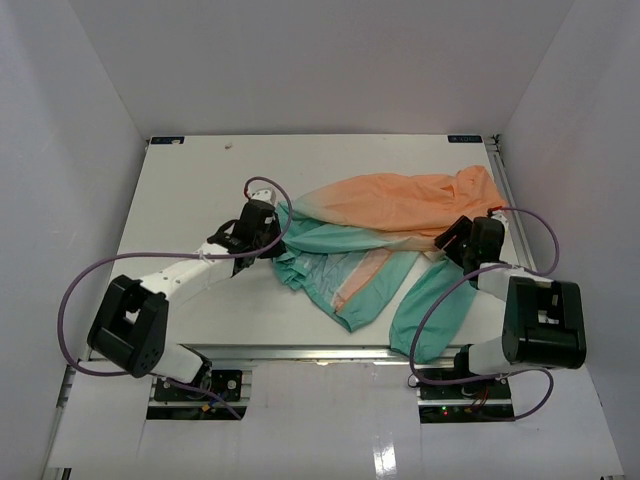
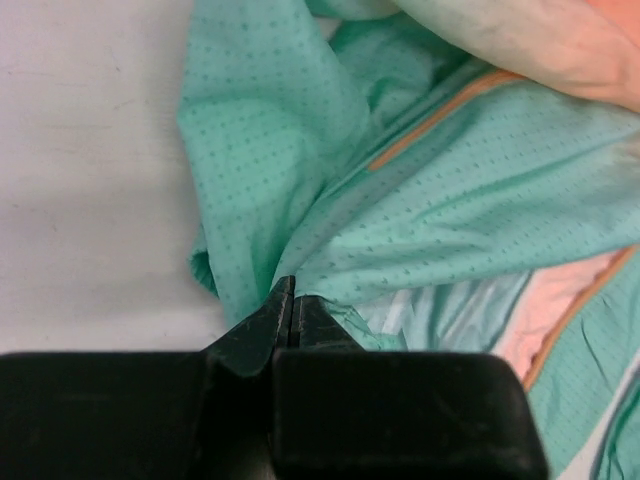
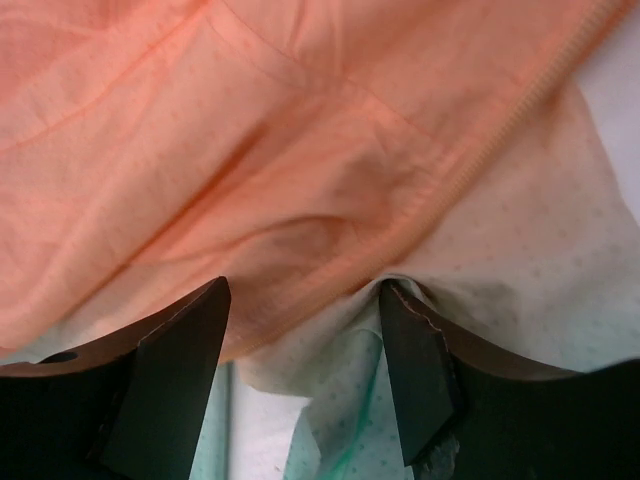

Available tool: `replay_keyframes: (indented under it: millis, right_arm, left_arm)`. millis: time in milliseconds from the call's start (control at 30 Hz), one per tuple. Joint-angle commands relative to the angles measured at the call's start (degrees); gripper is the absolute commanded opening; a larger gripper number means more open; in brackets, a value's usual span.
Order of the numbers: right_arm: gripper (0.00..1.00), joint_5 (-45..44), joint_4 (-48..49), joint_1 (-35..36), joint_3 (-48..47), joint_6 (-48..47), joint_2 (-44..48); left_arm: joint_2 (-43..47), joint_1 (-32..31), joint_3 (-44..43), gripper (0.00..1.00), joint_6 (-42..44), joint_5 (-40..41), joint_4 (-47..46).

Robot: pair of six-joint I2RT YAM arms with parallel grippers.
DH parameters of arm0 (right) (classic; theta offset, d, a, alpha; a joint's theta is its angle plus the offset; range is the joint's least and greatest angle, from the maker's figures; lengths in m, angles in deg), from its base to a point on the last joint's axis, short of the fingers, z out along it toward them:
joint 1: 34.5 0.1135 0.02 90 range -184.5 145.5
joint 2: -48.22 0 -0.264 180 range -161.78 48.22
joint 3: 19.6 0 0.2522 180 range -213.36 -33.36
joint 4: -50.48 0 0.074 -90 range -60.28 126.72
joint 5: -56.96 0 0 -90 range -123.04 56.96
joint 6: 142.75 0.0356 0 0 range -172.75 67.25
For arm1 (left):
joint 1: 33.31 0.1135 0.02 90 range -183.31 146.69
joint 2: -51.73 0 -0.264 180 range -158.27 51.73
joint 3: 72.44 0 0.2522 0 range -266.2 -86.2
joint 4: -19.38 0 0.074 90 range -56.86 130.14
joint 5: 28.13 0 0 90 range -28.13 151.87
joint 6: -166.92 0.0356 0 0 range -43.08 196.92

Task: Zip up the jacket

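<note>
Left wrist: my left gripper (image 2: 290, 300) pinches the jacket (image 2: 450, 200); right wrist: my right gripper (image 3: 305, 295), spread open, may clamp loose cloth, missing the zipper (image 3: 520, 105).

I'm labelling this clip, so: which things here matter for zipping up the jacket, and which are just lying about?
For the job: jacket, its zipper, left gripper shut on a teal fold, right gripper open over the orange cloth.
Just there: table, purple cables.
</note>
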Motion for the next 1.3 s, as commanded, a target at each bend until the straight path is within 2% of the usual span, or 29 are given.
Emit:
replay_keyframes:
  millis: [0,100,233,333,433,533,600,700,800,833,967,1067,1167,1267]
  right_arm:
    - [0.59,5.7,3.3,-0.1,-12.1,-1.3,-9.1]
    - [0.53,8.0,-3.6,0.5,-24.7,-4.6,-15.9]
    - [0.54,9.7,-11.0,2.3,-41.9,-9.4,-24.9]
    - [0.56,12.0,-15.8,2.8,-51.5,-13.2,-30.0]
    - [0.59,13.1,-19.9,2.9,-55.3,-15.3,-31.8]
    - [0.62,11.2,-23.7,3.5,-53.5,-14.6,-28.6]
    - [0.64,8.1,-24.8,3.8,-49.4,-13.7,-25.6]
    - [0.70,8.0,-21.9,5.5,-39.8,-11.7,-17.6]
    - [0.72,7.9,-19.7,8.4,-29.1,-11.5,-7.2]
    - [0.73,9.3,-19.3,9.3,-26.2,-11.9,-4.4]
    - [0.74,10.0,-18.6,15.1,-17.0,-13.8,6.1]
    - [0.71,6.3,-20.6,22.7,-11.8,-12.0,11.9]
    - [0.68,-1.1,-22.4,29.8,-8.6,-8.9,16.6]
    - [0.61,-5.5,-24.5,36.0,-6.0,-4.4,22.3]
  left_arm:
    - [8.0,-3.9,4.9,0.00,-1.0,-8.6,-6.7]
    - [10.8,-7.1,4.6,0.00,-1.8,-13.0,-7.6]
    - [13.6,-9.4,5.1,0.00,-4.4,-21.7,-11.9]
    - [12.8,-9.6,5.6,0.00,-6.5,-28.6,-17.1]
    - [9.2,-9.5,4.4,0.00,-8.2,-34.4,-20.1]
    - [6.1,-9.4,0.8,0.00,-7.6,-35.6,-18.2]
    - [4.3,-6.9,-1.4,0.00,-8.4,-33.8,-15.8]
    - [2.8,0.5,-0.8,0.00,-11.5,-37.7,-15.8]
    - [0.9,5.3,1.2,0.00,-10.1,-34.1,-11.3]
    - [1.0,5.3,3.1,0.07,-9.8,-32.0,-11.0]
    - [0.3,5.4,7.3,0.52,-9.6,-26.7,-10.4]
    - [1.1,5.3,6.3,0.62,-8.2,-25.1,-7.3]
    - [5.1,5.0,2.2,0.65,-4.8,-24.8,-2.3]
    - [9.8,2.6,-1.1,0.66,-2.7,-22.1,1.5]
